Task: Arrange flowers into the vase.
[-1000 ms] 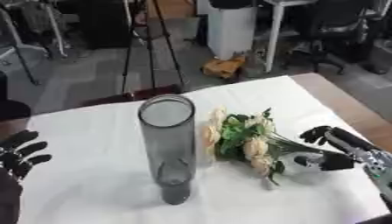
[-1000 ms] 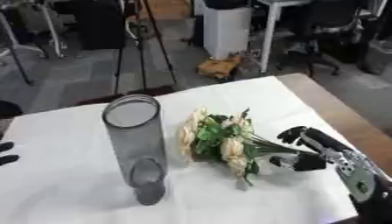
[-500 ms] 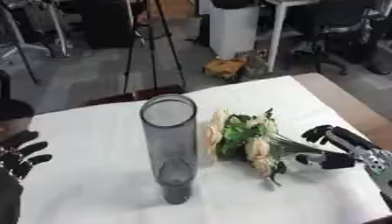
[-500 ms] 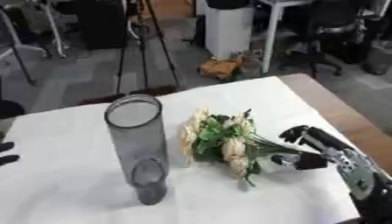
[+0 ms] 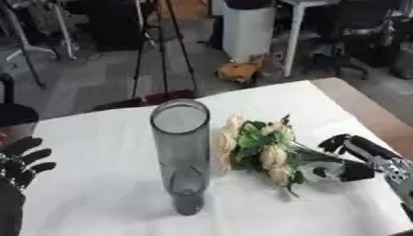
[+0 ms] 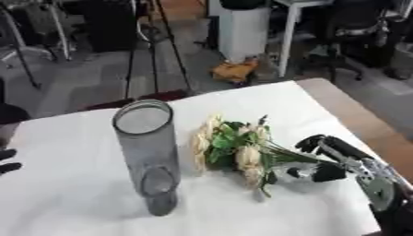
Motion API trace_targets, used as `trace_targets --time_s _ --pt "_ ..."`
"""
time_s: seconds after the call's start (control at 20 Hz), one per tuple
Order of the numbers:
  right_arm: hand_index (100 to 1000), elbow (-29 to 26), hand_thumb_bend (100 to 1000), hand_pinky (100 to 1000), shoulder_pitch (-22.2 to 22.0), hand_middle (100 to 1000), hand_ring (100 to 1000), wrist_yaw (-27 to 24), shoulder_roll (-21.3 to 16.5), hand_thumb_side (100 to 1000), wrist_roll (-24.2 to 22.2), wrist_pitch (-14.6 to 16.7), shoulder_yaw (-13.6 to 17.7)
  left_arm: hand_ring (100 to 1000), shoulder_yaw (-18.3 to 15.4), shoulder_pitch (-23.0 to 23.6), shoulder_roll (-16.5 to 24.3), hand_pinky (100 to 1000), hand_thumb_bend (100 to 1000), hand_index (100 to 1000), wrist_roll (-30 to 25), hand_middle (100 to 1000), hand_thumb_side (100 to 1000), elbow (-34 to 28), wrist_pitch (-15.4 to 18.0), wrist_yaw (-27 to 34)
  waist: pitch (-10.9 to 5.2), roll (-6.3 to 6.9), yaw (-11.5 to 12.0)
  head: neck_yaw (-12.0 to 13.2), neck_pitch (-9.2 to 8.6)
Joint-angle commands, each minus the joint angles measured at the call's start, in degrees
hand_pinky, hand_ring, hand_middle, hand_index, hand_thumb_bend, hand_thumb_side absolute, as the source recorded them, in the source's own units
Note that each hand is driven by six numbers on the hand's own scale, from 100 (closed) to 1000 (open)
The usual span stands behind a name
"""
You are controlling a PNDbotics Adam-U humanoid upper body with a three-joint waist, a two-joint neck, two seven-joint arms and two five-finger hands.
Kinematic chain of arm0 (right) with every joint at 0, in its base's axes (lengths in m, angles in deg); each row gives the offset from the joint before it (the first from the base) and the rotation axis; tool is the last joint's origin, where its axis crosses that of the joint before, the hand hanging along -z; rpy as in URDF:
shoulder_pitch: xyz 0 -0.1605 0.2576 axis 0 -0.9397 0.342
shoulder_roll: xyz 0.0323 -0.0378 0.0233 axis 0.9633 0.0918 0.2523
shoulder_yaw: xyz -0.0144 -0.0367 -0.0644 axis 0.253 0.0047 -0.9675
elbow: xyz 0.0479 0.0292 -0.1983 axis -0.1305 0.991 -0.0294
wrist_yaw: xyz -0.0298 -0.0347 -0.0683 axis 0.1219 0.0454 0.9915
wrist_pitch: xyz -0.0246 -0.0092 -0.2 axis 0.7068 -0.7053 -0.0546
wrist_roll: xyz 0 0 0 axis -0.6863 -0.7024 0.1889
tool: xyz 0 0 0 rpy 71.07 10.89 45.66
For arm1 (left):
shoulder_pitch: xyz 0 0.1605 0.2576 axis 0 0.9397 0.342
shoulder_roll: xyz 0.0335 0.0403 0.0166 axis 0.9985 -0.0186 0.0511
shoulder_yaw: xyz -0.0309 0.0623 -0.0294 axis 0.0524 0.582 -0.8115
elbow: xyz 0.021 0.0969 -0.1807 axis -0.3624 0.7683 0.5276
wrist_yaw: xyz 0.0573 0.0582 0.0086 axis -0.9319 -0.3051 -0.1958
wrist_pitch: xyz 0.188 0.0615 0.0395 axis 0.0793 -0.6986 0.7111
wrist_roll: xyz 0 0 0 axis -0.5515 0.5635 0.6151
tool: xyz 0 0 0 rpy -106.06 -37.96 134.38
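Observation:
A tall clear glass vase stands upright on the white table, left of centre. A bunch of cream flowers with green leaves lies on the table to the right of the vase, its stems pointing right. My right hand sits at the stem end, fingers and thumb open around the stems. My left hand rests open at the left edge, fingers up, away from the vase.
The table's brown right edge runs beside my right hand. Beyond the far edge are a tripod, a white bin, chairs and a small orange thing on the floor.
My right hand has closed in slightly on the stems. The view has shifted a little; the vase and flowers stay where they were.

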Motion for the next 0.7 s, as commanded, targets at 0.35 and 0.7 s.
trace_targets --time_s 0.35,0.7 --pt "798 0.3 600 634 1.9 654 692 2.4 -1.3 517 0.8 -0.3 0.6 737 -0.2 -0.8 1.0 687 1000 801 -0.2 747 793 -0.9 0.1 0.2 -0.58 0.68 0.3 0.4 -0.69" --pt "776 0.6 586 558 2.2 618 617 3.5 -1.0 498 3.0 -1.2 0.5 736 -0.2 -0.7 0.9 687 1000 801 -0.1 746 794 -0.9 0.1 0.2 -0.62 0.72 0.5 0.4 -0.69"
